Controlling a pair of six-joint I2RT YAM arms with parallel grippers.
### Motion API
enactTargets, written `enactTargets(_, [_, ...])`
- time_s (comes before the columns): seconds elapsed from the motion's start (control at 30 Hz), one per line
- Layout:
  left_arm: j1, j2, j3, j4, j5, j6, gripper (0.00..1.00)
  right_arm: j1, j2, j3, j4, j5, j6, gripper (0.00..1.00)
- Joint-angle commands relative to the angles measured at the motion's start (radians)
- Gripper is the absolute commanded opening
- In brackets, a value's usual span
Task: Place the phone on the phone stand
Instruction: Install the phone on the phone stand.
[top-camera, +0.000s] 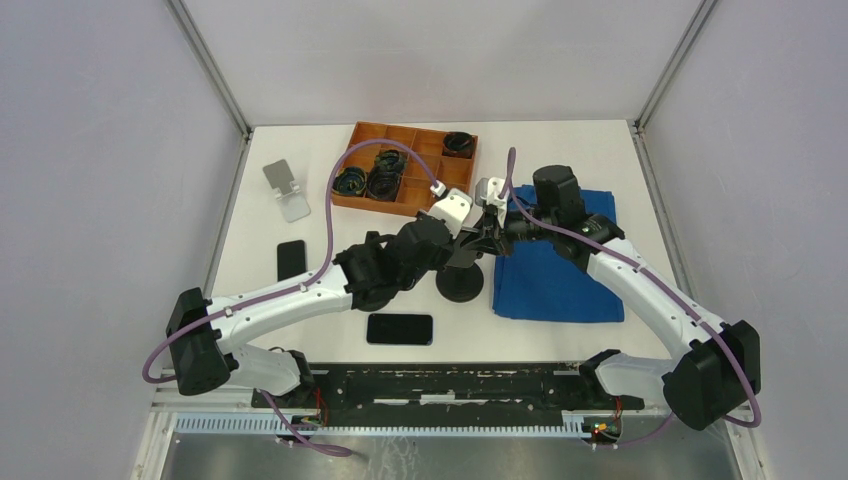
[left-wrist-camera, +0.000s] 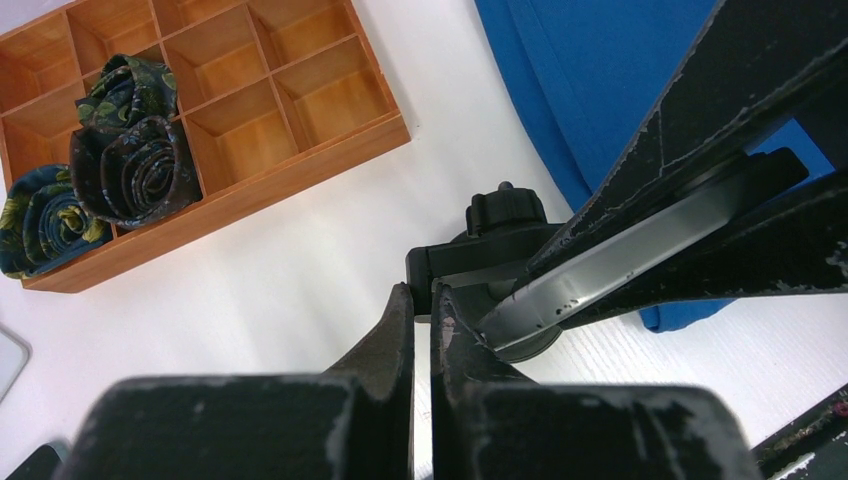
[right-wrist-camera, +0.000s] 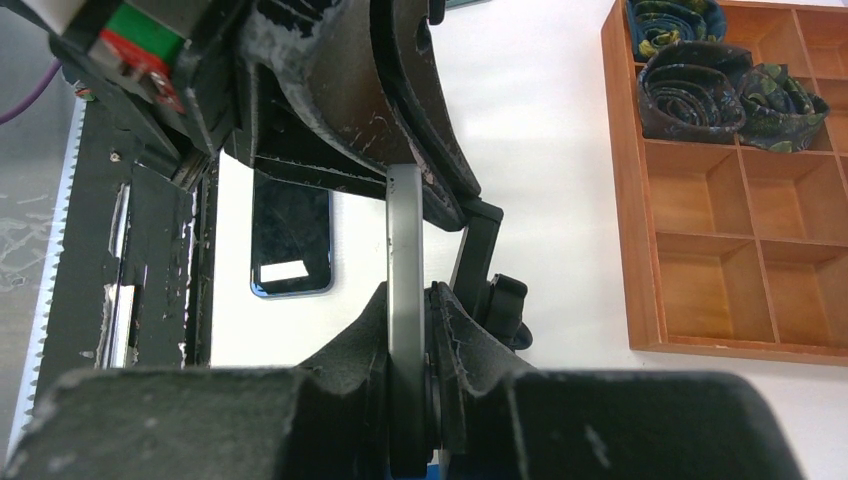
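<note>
Wooden tray (top-camera: 395, 208) far, blue cloth (top-camera: 560, 280) right: right gripper (right-wrist-camera: 410, 297) pinches slim grey phone (right-wrist-camera: 405, 230) edge-on above black stand (top-camera: 459, 285); left gripper (left-wrist-camera: 420, 297) closed on the stand's edge.

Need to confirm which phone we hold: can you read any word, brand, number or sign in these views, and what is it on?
No readable text in any view.
Grey flat phone in the right gripper: bare edge only, no marking.
Black glass phone lying flat, screen up: blank, just glare.
Second black phone further left: too small to tell.
Orange wooden compartment tray: no label visible.
</note>
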Motion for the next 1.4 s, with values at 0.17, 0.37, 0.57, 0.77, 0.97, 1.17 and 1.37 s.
enactTargets(0.17, [0.006,-0.058,-0.007,-0.002,-0.103,0.030,0.02,-0.078,0.025,0.001,0.005,0.296,0.028,0.00])
enactTargets(0.37, [0.006,-0.068,-0.030,0.018,-0.114,0.035,0.02,-0.093,0.039,0.000,0.006,0.293,0.055,0.00])
enactTargets(0.57, [0.006,-0.080,-0.047,0.033,-0.140,0.039,0.02,-0.100,0.044,-0.002,0.002,0.289,0.064,0.00])
enactTargets(0.77, [0.009,-0.089,-0.059,0.039,-0.158,0.044,0.02,-0.105,0.047,-0.002,-0.001,0.299,0.069,0.00])
enactTargets(0.97, [0.013,-0.098,-0.064,0.042,-0.166,0.052,0.02,-0.105,0.061,0.000,-0.011,0.312,0.078,0.00])
enactTargets(1.17, [0.013,-0.093,-0.064,0.051,-0.162,0.068,0.02,-0.105,0.068,-0.001,-0.007,0.335,0.115,0.00])
enactTargets(1.37, [0.014,-0.090,-0.069,0.055,-0.179,0.079,0.02,-0.105,0.074,0.010,-0.027,0.357,0.133,0.00])
